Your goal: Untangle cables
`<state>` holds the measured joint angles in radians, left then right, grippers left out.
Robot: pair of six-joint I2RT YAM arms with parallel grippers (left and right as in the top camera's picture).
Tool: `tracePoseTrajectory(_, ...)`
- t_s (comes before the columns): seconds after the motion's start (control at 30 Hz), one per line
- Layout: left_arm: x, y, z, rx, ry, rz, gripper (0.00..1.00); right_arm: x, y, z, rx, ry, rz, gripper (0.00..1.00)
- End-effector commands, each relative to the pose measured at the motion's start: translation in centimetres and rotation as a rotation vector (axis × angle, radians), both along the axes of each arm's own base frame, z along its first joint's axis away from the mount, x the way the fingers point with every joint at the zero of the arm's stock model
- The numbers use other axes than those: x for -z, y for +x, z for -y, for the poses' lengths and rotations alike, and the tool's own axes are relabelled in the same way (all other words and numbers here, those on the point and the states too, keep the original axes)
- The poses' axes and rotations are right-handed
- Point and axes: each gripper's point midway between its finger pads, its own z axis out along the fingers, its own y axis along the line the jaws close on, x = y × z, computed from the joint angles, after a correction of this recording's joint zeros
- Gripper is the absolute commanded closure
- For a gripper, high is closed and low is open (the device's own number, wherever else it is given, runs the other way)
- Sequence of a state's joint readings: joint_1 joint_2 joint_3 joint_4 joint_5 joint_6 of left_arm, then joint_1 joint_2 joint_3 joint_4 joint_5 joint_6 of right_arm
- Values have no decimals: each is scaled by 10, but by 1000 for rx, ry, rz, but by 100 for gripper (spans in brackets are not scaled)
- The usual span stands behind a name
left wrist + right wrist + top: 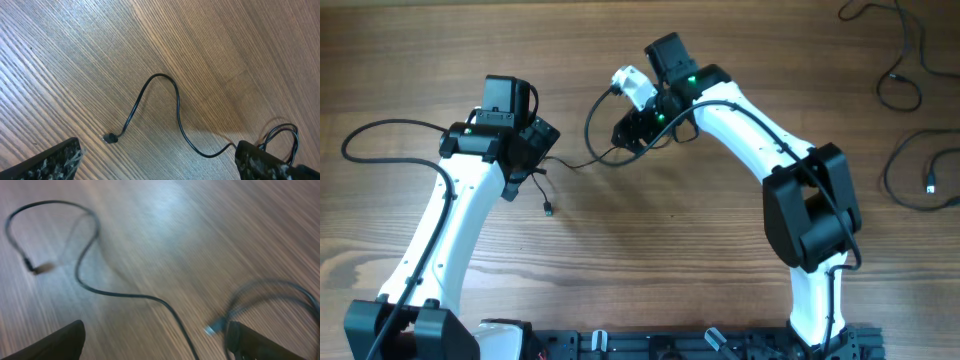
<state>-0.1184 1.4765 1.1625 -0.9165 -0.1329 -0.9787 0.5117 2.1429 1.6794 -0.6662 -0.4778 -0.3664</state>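
Wide open, my left gripper [155, 167] hangs over the brown wood-grain table [75, 60], one finger at each lower corner of my wrist view and nothing caught between them. Beside it my right gripper [157, 347] is spread wide as well and holds nothing, though its view is blurred. Both sit well back from the table's near edge, the left one toward the left side, the right one about midway across and closer to the far edge.

Under my left gripper lies a thin black cable [178, 107]. Its small plug end [110, 138] rests on the wood, and the cord rises in a narrow hump. It then drops toward the finger at the lower right of that view, where it meets a small bunch of black loops [282, 134]. From above, this cable crosses the bare wood between my two grippers.

Below my right gripper the cord snakes in an S and runs flat on the table between the fingers. A paler plug tip [215, 328] lies just beside one finger, with curved loops behind it.

Farther off, more loose black cords [900, 90] lie in the far right corner and along the right edge, well apart from both grippers.
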Motion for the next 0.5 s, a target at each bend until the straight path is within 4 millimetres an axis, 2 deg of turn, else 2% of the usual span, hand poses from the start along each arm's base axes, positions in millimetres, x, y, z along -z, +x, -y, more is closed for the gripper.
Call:
tracePoseTrajectory(0.0,-5,2,-2,-4,5,15,0,20,-23,-17,-183,36,48,9)
tracePoseTrajectory(0.23,-5,2,-2,-4,5,15,0,46,-32,-40,-240,136,171,6)
tracePoseTrajectory(0.37,-5,2,-2,-4,5,15,0,58,-40,-40,-248,134,180,17)
tracePoseTrajectory(0.47,-5,2,-2,-4,5,15,0,59,-40,-40,-246,132,181,27)
